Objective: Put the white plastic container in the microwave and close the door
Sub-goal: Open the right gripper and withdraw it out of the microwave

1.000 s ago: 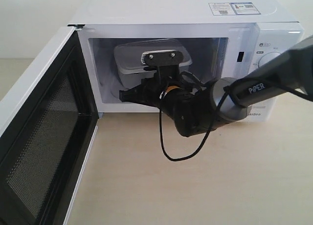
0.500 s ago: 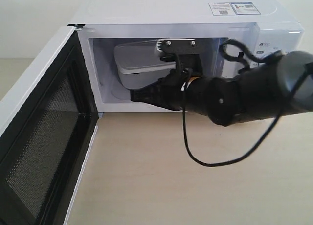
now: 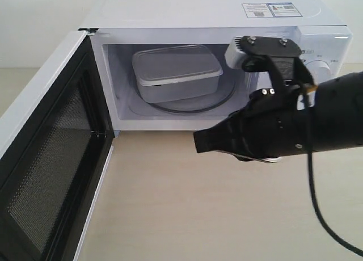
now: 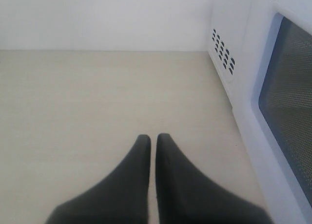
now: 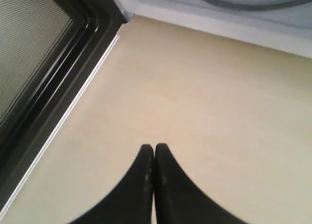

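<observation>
The desk [image 3: 170, 204] is a pale beige surface with a faint wood grain, its fine lines running across the exterior view from side to side. Its finish is matte, with only soft, even light on it. In the left wrist view the same light top [image 4: 97, 97] runs back to a plain white wall [image 4: 97, 19], and the two meet in a straight line. The wall shows again in the exterior view's upper left corner [image 3: 34, 22] as an off-white, unmarked stretch. In the right wrist view the desk [image 5: 204, 97] looks warmer, closer to cream.
</observation>
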`<state>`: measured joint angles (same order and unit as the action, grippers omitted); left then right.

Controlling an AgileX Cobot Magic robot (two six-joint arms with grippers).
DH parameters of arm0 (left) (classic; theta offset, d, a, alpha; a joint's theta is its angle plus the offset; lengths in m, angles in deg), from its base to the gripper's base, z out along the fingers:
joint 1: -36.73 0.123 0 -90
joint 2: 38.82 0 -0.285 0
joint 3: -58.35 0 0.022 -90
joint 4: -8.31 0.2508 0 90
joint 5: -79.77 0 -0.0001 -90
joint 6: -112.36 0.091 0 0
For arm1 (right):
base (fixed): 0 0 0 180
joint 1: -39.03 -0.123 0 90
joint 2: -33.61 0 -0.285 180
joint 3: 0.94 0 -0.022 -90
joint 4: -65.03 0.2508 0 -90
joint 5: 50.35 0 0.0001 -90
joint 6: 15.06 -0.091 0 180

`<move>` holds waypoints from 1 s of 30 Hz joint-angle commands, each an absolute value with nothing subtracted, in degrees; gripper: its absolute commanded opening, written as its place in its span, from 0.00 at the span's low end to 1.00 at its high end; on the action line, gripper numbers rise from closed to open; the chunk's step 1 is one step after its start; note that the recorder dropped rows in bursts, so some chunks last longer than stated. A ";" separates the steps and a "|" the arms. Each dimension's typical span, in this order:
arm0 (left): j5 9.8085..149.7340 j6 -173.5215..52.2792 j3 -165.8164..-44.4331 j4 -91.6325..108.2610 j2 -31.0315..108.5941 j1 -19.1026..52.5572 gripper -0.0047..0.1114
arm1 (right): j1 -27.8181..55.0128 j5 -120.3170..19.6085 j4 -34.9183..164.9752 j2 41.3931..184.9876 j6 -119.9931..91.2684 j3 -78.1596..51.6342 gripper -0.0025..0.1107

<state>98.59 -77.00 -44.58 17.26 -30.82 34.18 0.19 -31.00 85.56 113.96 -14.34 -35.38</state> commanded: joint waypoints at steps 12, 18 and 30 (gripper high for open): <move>97.82 -77.24 -44.43 17.11 -31.03 34.38 0.08 | 0.04 -0.93 87.52 87.33 -14.72 -35.65 0.02; 97.82 -77.24 -44.43 17.11 -31.03 34.38 0.08 | 0.04 -3.91 87.69 85.16 -14.72 -38.54 0.02; 97.82 -77.24 -44.43 17.11 -31.03 34.38 0.08 | 0.04 -5.94 85.73 85.07 -13.23 -38.54 0.02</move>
<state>98.59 -77.00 -44.58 17.26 -30.82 34.18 0.19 -3.89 87.41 85.52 -14.66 -38.28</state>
